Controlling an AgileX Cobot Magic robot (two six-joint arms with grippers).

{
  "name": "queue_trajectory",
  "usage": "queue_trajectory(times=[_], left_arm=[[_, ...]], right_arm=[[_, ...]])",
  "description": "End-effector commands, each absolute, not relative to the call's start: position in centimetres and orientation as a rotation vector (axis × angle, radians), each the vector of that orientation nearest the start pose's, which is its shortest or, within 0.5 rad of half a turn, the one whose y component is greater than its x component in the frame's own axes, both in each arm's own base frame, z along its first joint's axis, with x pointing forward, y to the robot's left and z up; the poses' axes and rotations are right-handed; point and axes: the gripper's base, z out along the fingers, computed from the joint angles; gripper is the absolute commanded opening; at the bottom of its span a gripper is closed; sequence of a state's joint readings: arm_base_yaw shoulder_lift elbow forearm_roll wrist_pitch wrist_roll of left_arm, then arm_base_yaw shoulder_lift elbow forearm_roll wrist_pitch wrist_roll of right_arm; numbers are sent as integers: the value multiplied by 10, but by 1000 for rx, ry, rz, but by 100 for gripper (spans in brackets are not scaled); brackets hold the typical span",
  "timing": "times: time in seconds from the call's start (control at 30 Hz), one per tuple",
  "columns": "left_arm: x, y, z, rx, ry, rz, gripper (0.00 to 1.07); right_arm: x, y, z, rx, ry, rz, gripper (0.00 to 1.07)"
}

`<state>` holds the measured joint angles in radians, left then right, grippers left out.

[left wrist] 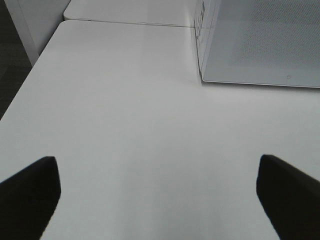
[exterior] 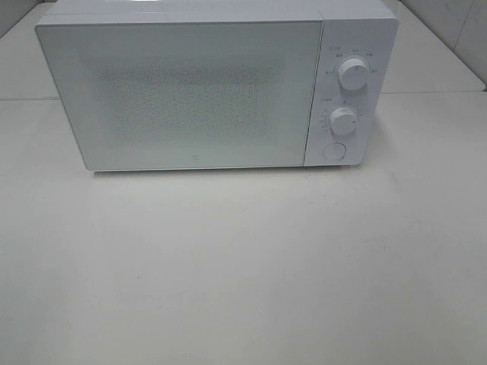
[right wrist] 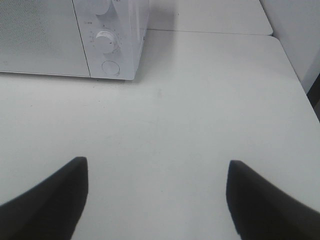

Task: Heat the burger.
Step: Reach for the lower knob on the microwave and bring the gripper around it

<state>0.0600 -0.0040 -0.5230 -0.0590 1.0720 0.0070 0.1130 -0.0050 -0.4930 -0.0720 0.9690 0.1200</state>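
- Left gripper (left wrist: 156, 167): one. Jaws wide apart, nothing between them, hanging over bare table (exterior: 243, 274) left of the microwave's front corner.
- Microwave (exterior: 190, 91): one, white, standing at the back of the table.
- Door (exterior: 179, 95): one, shut. The frosted, dotted panel shows nothing of the inside.
- Burger: none in view from any camera. I cannot tell whether it is behind the door or elsewhere.
- Upper knob (exterior: 353, 72) and lower knob (exterior: 343, 120): two, stacked on the right-hand panel.
- Button (exterior: 333, 150): one, round, below the knobs, likely the door release.
- Right gripper (right wrist: 156, 167): one. Jaws apart, empty, over the table in front of and to the right of the panel.
- Step in hand, as I judge it: working the panel, best done by the right gripper, which is nearer. Come at it square-on. Press the button on its centre, or close evenly around a knob's rim before turning, so that the microwave does not slide back.
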Motion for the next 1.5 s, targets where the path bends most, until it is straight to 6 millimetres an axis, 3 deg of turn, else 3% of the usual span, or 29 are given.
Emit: queue_trajectory(times=[0.03,1.5], left_arm=[[-11,-6,283,-51,2001,-35,100],[-10,-6,283,-51,2005,-34,100]], right_arm=[[-5,-6,283,20,1918,75,73],[-5,-6,283,20,1918,75,73]])
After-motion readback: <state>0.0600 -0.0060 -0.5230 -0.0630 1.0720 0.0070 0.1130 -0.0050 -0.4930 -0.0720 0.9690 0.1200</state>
